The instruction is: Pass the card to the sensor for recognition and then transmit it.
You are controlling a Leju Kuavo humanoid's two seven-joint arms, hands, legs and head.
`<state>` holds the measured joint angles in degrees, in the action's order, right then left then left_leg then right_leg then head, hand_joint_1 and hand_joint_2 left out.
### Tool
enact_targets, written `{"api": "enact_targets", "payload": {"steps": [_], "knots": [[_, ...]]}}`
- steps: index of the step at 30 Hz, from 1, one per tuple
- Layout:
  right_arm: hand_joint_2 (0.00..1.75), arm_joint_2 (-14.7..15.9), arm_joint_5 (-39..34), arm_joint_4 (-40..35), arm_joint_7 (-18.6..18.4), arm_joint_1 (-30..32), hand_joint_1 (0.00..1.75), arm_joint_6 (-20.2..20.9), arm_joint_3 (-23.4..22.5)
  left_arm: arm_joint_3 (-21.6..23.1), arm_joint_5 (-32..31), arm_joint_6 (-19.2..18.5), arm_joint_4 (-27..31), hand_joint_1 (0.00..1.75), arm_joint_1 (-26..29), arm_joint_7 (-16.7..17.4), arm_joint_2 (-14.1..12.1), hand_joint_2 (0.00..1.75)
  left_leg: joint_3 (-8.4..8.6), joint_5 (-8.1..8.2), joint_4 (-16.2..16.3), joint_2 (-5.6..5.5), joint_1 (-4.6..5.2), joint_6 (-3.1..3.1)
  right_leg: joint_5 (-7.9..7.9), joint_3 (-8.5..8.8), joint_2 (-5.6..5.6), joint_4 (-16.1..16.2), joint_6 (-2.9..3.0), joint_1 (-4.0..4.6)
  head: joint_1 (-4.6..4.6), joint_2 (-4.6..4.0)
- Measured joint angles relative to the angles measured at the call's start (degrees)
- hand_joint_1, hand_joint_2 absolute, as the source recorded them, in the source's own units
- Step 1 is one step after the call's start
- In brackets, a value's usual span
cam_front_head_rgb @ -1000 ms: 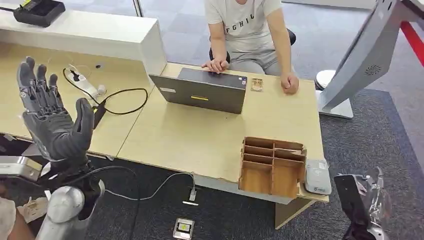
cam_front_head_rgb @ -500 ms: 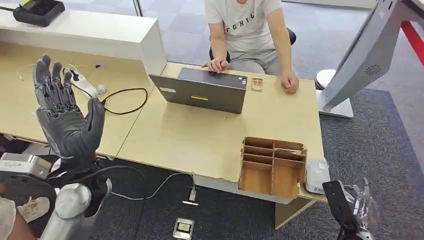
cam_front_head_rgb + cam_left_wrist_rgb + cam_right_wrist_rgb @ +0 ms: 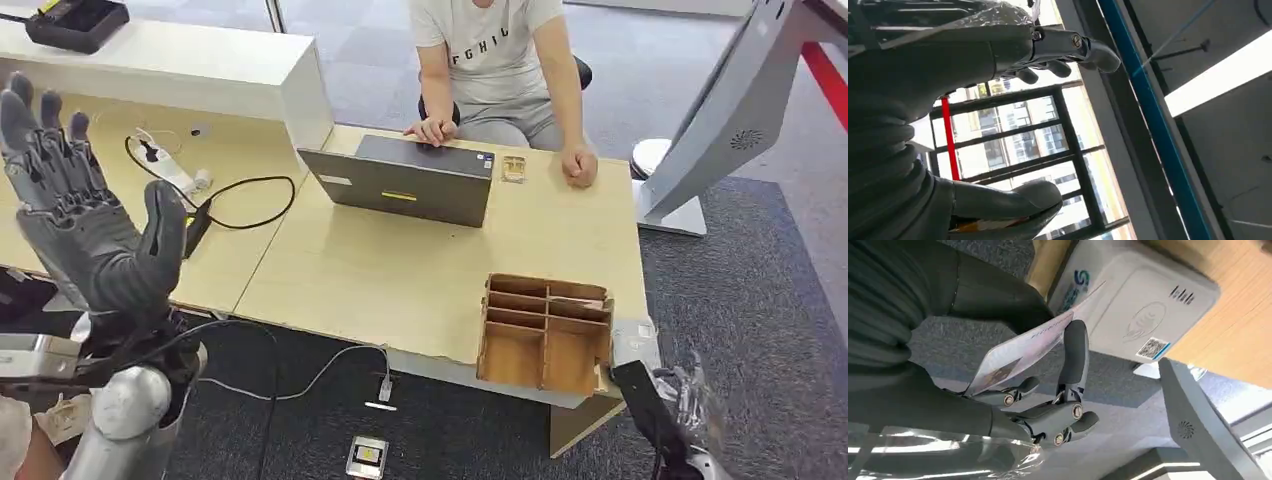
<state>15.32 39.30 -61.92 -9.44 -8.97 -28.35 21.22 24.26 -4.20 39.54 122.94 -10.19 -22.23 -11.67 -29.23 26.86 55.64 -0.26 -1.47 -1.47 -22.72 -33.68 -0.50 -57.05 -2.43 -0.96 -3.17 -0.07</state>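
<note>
In the right wrist view my right hand point(image 3: 1048, 395) pinches a pale printed card point(image 3: 1018, 352) between thumb and a finger. The card's far edge reaches over the white card sensor point(image 3: 1148, 310), which lies on the desk corner; whether they touch I cannot tell. From the head view, my right hand point(image 3: 660, 420) is low at the right, just below the sensor point(image 3: 633, 336) and covering its near part. My left hand point(image 3: 85, 225) is raised at the far left, palm toward me, fingers spread and holding nothing. Its fingers point(image 3: 1063, 50) and thumb point(image 3: 1008, 200) stand wide apart.
A wooden compartment organiser point(image 3: 545, 330) stands at the desk edge right beside the sensor. A laptop point(image 3: 405, 180) sits mid-desk, with a seated person point(image 3: 495, 60) behind it, hands on the desk. Cables point(image 3: 230, 200) lie near my left hand. A grey stand point(image 3: 720, 120) rises at right.
My right hand with the card has moved left and down toward the sensor, now covering its near part. My raised left hand swung right, then back left and slightly higher, still open.
</note>
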Motion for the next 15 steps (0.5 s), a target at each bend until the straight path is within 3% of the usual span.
{"api": "enact_targets", "payload": {"steps": [15], "knots": [[1.75, -2.38, 1.42, 2.4, 0.63, -1.78, 1.75, 2.36, 2.56, 0.37, 0.06, 0.04, 1.14, 0.0, -1.84, -0.33, 0.0, 1.75, 0.02, 0.0, 0.0, 0.0, 0.0, 0.0, 0.0, 0.0, 0.0, 0.0, 0.0, 0.0, -0.02, 0.0]]}}
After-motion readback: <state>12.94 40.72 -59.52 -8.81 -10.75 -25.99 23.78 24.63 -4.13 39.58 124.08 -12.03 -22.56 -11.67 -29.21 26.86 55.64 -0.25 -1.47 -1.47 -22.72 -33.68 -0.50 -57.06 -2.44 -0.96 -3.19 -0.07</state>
